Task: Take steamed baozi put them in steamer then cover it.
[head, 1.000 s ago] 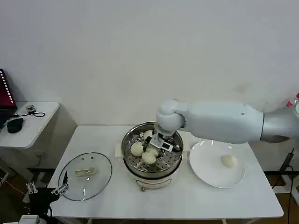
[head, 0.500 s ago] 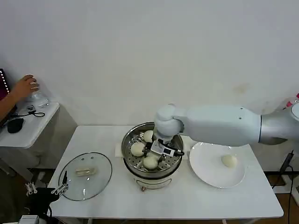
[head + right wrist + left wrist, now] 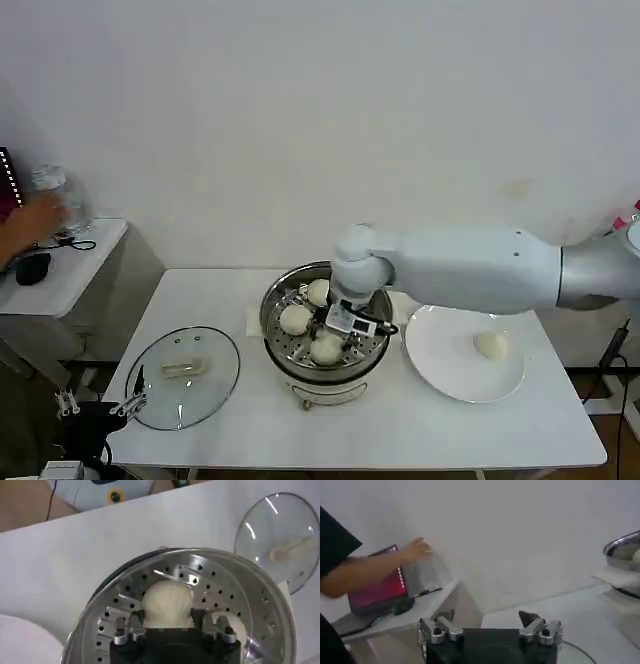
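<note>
The steamer [image 3: 272, 303] stands mid-table, a shiny steel pot with a perforated tray. Three baozi lie in it: one at the left [image 3: 293, 320], one at the back [image 3: 317, 292], and one at the front [image 3: 327, 350]. My right gripper [image 3: 331, 338] reaches down into the pot, open around that front baozi [image 3: 167, 600], which rests on the tray between the fingers. A neighbouring baozi [image 3: 229, 622] lies beside it. One more baozi [image 3: 490, 345] sits on the white plate [image 3: 430, 372]. The glass lid [image 3: 185, 375] lies flat left of the pot. My left gripper [image 3: 100, 408] waits open off the table's front left corner.
A small side table [image 3: 70, 262] with a laptop [image 3: 375, 592] and loose items stands at the far left. The white wall runs behind the work table. Bare tabletop lies in front of the steamer and plate.
The right gripper has sunk lower into the steamer and carried the baozi toward the front of the tray. The left arm has not moved.
</note>
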